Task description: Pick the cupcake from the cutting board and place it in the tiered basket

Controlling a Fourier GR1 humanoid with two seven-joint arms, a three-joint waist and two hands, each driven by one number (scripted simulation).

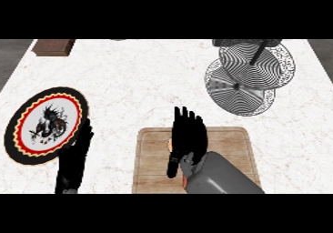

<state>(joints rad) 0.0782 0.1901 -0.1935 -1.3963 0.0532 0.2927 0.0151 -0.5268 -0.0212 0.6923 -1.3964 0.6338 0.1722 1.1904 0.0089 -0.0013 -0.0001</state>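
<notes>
Black right hand (188, 132), fingers straight and empty, hovers over the cupcake (170, 145) on the pale wooden cutting board (226, 148); presumably to grasp it.

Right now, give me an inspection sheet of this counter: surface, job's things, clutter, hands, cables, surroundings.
Surface: white marbled counter.
Job's things: wooden cutting board at the near edge; cupcake on it, mostly hidden under the right hand, only a sliver showing; wire tiered basket at the far right, nothing seen in it.
Clutter: patterned plate at the left; brown box at the far left corner.
Hands: right hand over the board and cupcake, fingers straight; left hand open, resting beside the plate.
Cables: nothing seen.
Surroundings: grey area past the counter's sides.
</notes>
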